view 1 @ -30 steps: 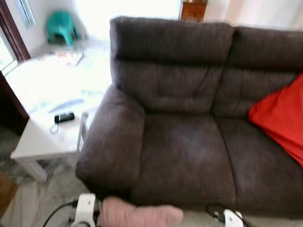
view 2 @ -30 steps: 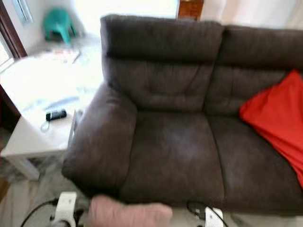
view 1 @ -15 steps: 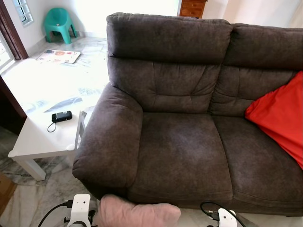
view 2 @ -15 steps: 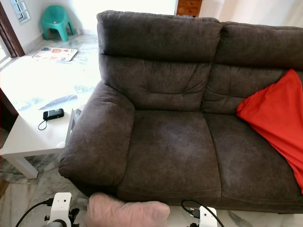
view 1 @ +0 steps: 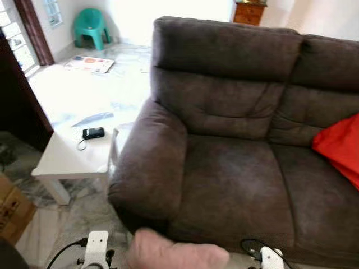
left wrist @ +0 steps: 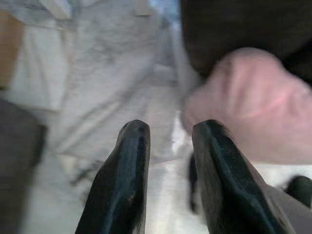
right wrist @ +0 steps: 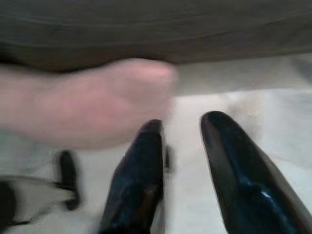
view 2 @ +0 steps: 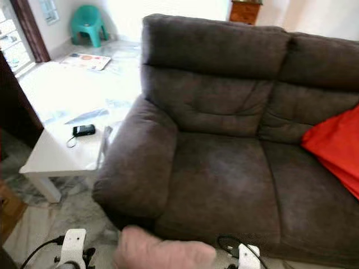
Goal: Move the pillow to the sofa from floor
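We see pale pink pillow, soft, blurred, before dark brown sofa; left gripper, right gripper: fingers parted, empty.

A big dark brown sofa stands on a pale marble floor. A red cushion lies on the sofa seat, leaning on the back. A white table stands just beside the sofa arm, with a small black gadget on top. Far off on the floor sit a green chair and a flat colourful mat. A cardboard box stands near the table.
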You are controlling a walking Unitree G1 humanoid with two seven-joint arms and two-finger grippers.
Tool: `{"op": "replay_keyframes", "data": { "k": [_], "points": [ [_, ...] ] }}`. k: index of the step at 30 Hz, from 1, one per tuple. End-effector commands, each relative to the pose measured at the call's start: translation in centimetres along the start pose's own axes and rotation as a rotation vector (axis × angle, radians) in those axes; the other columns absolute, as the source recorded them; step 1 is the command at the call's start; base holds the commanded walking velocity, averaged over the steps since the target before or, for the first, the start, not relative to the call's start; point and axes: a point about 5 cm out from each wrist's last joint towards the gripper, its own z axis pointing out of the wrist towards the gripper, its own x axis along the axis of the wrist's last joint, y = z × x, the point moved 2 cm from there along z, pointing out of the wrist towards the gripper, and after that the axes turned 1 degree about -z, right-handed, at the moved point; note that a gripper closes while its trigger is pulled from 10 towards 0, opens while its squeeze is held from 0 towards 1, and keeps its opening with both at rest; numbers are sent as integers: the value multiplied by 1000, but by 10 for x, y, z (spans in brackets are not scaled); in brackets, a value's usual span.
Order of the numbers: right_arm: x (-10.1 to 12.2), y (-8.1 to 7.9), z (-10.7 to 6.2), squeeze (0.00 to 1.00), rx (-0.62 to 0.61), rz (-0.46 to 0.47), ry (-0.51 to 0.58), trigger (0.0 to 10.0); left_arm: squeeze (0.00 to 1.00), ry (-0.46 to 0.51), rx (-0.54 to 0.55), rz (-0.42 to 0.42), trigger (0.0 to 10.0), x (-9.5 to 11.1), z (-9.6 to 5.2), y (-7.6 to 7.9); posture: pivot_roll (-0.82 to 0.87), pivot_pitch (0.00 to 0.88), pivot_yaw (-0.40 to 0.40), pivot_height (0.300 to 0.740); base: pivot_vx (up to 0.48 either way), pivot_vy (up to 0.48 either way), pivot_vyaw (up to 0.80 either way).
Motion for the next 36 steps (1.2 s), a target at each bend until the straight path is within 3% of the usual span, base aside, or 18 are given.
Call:
{"op": "replay_keyframes", "data": {
  "k": [1,20,26,30,32,36],
  "points": [
    [-5,14,-3,0,-38,10,-12,10000,0,1,-17,1,10000,2,1,7,63,0,-67,740,0,0,0],
    [-6,13,-3,0,-34,11,-13,10000,0,-2,-14,15,10000,2,1,7,64,0,-62,740,0,0,0],
    [6,16,-2,0,-40,36,42,10000,0,7,18,-31,10000,3,1,3,66,0,-63,740,0,0,0],
    [23,17,-1,0,-46,51,125,10000,0,121,106,-145,10000,25,3,-11,76,0,-66,740,0,0,0],
    [30,17,-1,0,-44,37,152,10000,0,169,117,-138,10000,34,3,-13,79,0,-67,740,0,0,0],
    [69,17,-1,0,-17,19,312,10000,0,396,138,-94,10000,75,-2,-17,84,0,-69,740,0,0,0]
  ]
}}
